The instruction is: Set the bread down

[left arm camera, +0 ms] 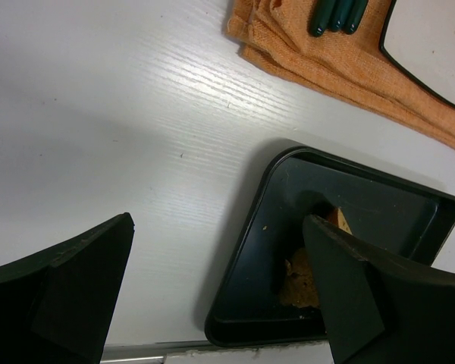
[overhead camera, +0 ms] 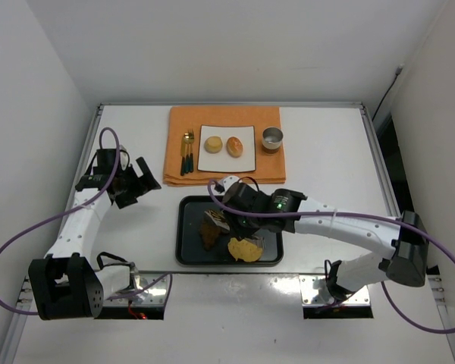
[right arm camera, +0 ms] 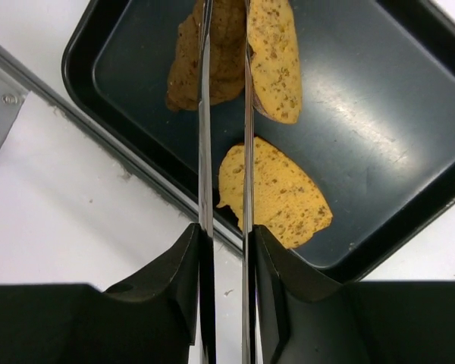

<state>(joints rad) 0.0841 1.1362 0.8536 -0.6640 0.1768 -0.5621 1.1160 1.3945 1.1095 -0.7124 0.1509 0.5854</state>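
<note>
One bread slice (right arm camera: 277, 61): seemingly pinched by the metal tongs in your closed right gripper (right arm camera: 226, 15), over the tray (right arm camera: 409, 114).
Left gripper (left arm camera: 218, 221): spread wide, empty.
Next: lift it toward the plate (overhead camera: 246, 158) beyond the tray.

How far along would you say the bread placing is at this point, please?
Done: two rolls sit on the white plate. In hand: the right end effector is shut on metal tongs at a bread slice in the black tray; a firm grip isn't clear. Remaining: three slices are in the tray, none lifted out.
</note>
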